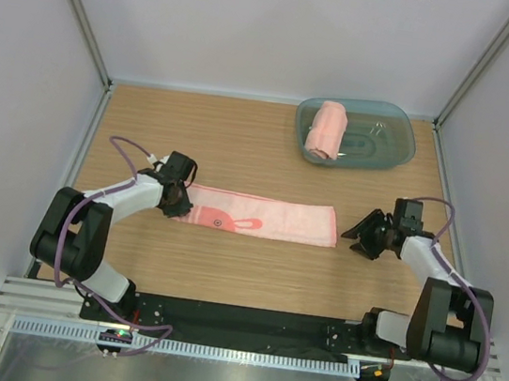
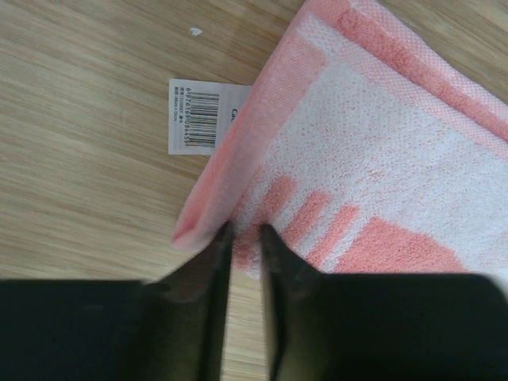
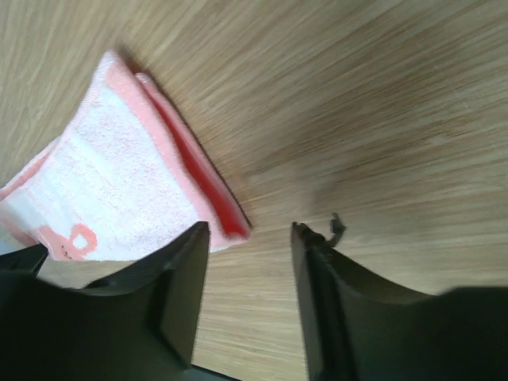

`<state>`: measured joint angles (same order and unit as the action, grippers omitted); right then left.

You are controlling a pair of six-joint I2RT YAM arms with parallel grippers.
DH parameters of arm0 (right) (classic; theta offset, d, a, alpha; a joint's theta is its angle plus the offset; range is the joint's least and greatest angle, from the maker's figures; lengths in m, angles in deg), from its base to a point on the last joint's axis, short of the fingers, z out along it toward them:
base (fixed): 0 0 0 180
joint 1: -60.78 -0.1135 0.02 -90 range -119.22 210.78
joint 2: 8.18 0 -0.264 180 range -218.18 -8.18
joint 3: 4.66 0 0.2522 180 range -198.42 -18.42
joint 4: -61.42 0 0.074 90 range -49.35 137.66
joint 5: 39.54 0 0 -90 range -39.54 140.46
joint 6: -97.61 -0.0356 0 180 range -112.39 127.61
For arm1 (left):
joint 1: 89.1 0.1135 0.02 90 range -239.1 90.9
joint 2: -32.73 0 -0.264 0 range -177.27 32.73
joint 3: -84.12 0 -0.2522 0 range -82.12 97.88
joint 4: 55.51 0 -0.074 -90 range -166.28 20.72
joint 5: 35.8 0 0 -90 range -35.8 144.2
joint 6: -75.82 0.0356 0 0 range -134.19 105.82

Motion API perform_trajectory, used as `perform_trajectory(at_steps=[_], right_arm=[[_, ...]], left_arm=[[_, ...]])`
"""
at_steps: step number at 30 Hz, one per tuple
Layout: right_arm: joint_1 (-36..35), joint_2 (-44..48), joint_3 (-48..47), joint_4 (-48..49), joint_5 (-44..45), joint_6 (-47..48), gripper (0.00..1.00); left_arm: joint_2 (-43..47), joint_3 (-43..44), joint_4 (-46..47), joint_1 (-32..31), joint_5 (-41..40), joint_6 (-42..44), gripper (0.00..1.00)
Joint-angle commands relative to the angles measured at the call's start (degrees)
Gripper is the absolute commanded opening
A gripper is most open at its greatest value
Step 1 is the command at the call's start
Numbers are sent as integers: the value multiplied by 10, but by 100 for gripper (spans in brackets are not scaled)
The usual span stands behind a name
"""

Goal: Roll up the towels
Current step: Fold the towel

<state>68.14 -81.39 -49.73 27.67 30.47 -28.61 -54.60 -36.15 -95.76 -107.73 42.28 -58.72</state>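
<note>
Left gripper (image 2: 244,230) fingers fill the foreground of the left wrist view, their tips set at the near corner of the flat towel (image 1: 269,218); the jaws stand a narrow slit apart, and whether the hem is pinched between them cannot be told. A barcode label (image 2: 194,115) pokes out from under that end of the cloth. Right gripper (image 3: 250,228), at the opposite end, shows its jaws well apart with nothing between them, the towel's layered corner lying just beside one finger. From above, this salmon-pink towel lies as a long, flat strip across the middle of the table (image 1: 242,141), one arm at each end, with no turn of a roll begun. Towards the far right corner, the rolled towel (image 1: 326,131) rests as a tight cylinder inside the translucent blue-green tub (image 1: 398,125). By this layout the task appears about half done: one towel rolled and stowed, the second spread out and not yet rolled or placed
</note>
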Motion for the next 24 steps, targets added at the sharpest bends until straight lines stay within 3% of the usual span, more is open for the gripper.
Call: perform_trajectory(at_steps=[1, 3, 7, 15, 24], right_arm=[[0, 43, -42, -45, 26, 26, 57], [-1, 60, -45, -58, 22, 28, 62], [-8, 88, -43, -73, 13, 20, 65], [-44, 114, -9, -47, -32, -16, 68], [-103, 60, 15, 28, -17, -46, 66]], left_arm=[[-9, -21, -7, 4, -6, 1, 33], [-1, -24, -3, 4, 3, 1, 55], [37, 1, -17, 4, 17, 2, 69], [166, 75, -120, 4, 24, 31, 84], [325, 89, -230, 4, -32, 109, 86]])
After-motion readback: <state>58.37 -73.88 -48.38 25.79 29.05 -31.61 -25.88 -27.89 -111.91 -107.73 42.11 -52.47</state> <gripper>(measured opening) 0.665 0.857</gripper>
